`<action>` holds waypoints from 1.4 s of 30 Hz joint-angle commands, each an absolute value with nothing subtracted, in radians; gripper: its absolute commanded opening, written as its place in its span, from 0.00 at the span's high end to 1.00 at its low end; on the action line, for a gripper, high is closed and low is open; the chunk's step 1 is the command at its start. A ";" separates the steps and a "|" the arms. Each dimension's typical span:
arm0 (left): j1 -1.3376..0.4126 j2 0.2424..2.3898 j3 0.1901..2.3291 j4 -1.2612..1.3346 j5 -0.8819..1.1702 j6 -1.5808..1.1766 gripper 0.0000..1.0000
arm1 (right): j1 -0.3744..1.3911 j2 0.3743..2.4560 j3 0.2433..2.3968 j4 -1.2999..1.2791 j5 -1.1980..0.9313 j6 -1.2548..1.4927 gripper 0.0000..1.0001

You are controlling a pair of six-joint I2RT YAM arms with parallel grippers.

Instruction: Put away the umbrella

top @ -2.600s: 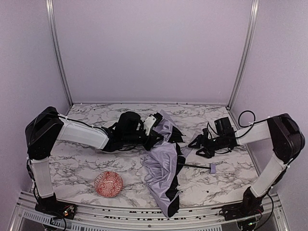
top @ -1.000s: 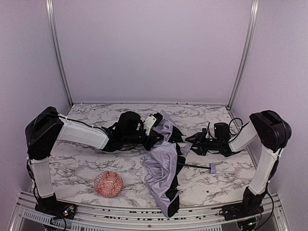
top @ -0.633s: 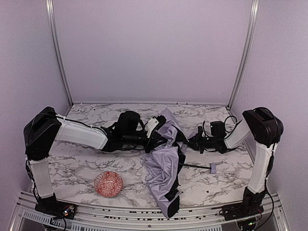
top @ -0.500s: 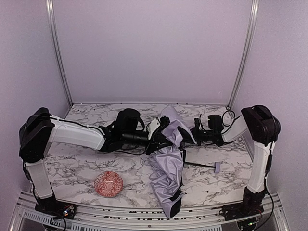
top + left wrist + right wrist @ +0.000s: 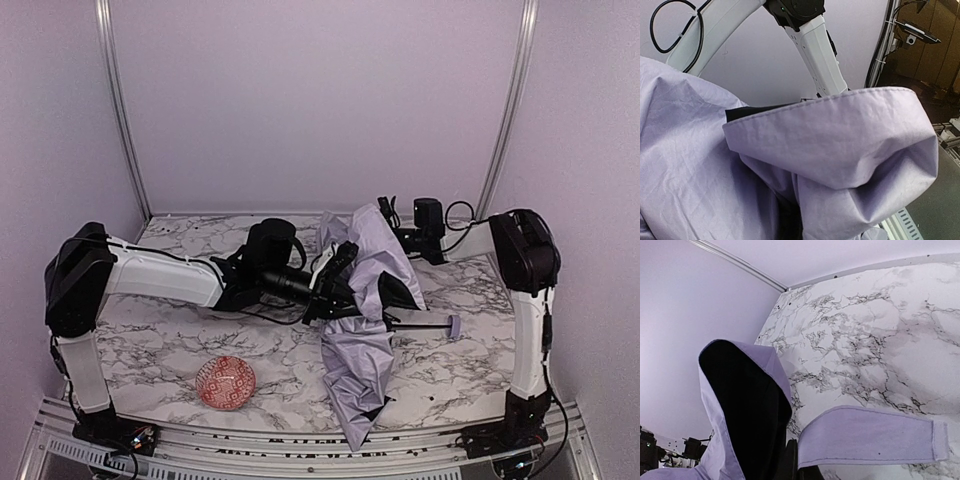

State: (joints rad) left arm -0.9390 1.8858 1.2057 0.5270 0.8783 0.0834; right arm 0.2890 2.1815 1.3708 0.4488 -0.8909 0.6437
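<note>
The umbrella (image 5: 366, 262) is a heap of pale lavender fabric with a black lining, raised off the marble table in the middle and draping down toward the front edge. Its thin black shaft (image 5: 420, 325) sticks out to the right and ends in a small lavender knob (image 5: 453, 326). My left gripper (image 5: 335, 285) is shut on the umbrella's bunched middle; in the left wrist view, fabric (image 5: 830, 140) hides the fingers. My right gripper (image 5: 390, 224) is shut on the umbrella's top edge, and the closing strap (image 5: 870, 437) comes out of its jaws (image 5: 802, 462).
A red patterned bowl (image 5: 226, 382) sits on the table (image 5: 200, 340) at the front left. The lavender back wall and its metal corner posts (image 5: 505, 120) stand close behind my right arm. The umbrella's loose tail (image 5: 355, 415) reaches the front rail.
My right gripper swung left from beside the umbrella, shut on its fabric and lifted it up and back. The canopy rose and the knob shifted right. My left gripper slid slightly right.
</note>
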 commanded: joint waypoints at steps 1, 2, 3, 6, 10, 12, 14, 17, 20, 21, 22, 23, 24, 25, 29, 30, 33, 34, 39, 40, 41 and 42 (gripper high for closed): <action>-0.934 1.927 1.243 0.561 0.879 -0.018 1.00 | 0.300 2.298 1.490 0.371 -0.873 0.607 1.00; -0.925 1.938 1.244 0.561 0.853 -0.032 1.00 | 0.301 2.314 1.512 0.328 -0.848 0.597 1.00; -0.913 1.949 1.248 0.561 0.825 -0.054 1.00 | 0.301 2.326 1.533 0.286 -0.824 0.578 1.00; -0.860 2.002 1.265 0.561 0.759 -0.147 1.00 | 0.299 2.352 1.574 0.180 -0.766 0.510 0.94; -0.819 2.079 1.288 0.554 0.739 -0.223 1.00 | 0.275 2.381 1.643 0.046 -0.767 0.465 0.77; -0.815 2.101 1.294 0.538 0.727 -0.229 1.00 | 0.246 2.356 1.646 -0.006 -0.741 0.451 0.58; -0.812 2.114 1.291 0.532 0.713 -0.235 1.00 | 0.210 2.306 1.625 -0.047 -0.700 0.438 0.37; -0.808 2.122 1.286 0.532 0.707 -0.235 1.00 | 0.167 2.175 1.578 -0.106 -0.627 0.367 0.19; -0.808 2.119 1.284 0.532 0.706 -0.217 1.00 | 0.173 2.006 1.487 -0.145 -0.533 0.226 0.15; -0.808 2.118 1.283 0.532 0.701 -0.214 1.00 | 0.184 1.948 1.436 -0.136 -0.521 0.191 0.15; -0.808 2.117 1.284 0.532 0.699 -0.208 1.00 | 0.205 1.884 1.386 -0.128 -0.508 0.147 0.15; -0.808 2.115 1.285 0.532 0.698 -0.205 1.00 | 0.241 1.825 1.330 -0.121 -0.493 0.103 0.16; -0.808 2.113 1.285 0.531 0.696 -0.201 1.00 | 0.272 1.774 1.279 -0.120 -0.488 0.067 0.17; -0.808 2.112 1.288 0.531 0.696 -0.197 1.00 | 0.303 1.728 1.239 -0.118 -0.511 0.041 0.18; -0.808 2.111 1.292 0.526 0.694 -0.187 1.00 | 0.399 1.607 1.090 -0.079 -0.754 -0.005 0.20; -0.808 2.110 1.292 0.524 0.691 -0.184 1.00 | 0.426 1.587 1.069 -0.076 -0.786 -0.020 0.20; -0.808 2.108 1.291 0.520 0.694 -0.183 1.00 | 0.485 1.559 1.030 -0.082 -0.811 -0.074 0.17; -0.808 2.105 1.289 0.520 0.694 -0.182 1.00 | 0.492 1.561 1.026 -0.082 -0.791 -0.078 0.18; -0.808 2.099 1.285 0.513 0.683 -0.178 1.00 | 0.497 1.609 1.047 -0.124 -0.798 -0.077 0.70; -0.808 2.095 1.283 0.512 0.680 -0.174 1.00 | 0.496 1.601 1.040 -0.118 -0.797 -0.073 0.84; -0.808 2.092 1.281 0.511 0.681 -0.173 0.99 | 0.496 1.590 1.031 -0.104 -0.796 -0.066 0.97; -0.808 2.089 1.275 0.510 0.681 -0.166 0.93 | 0.495 1.578 1.022 -0.085 -0.792 -0.057 1.00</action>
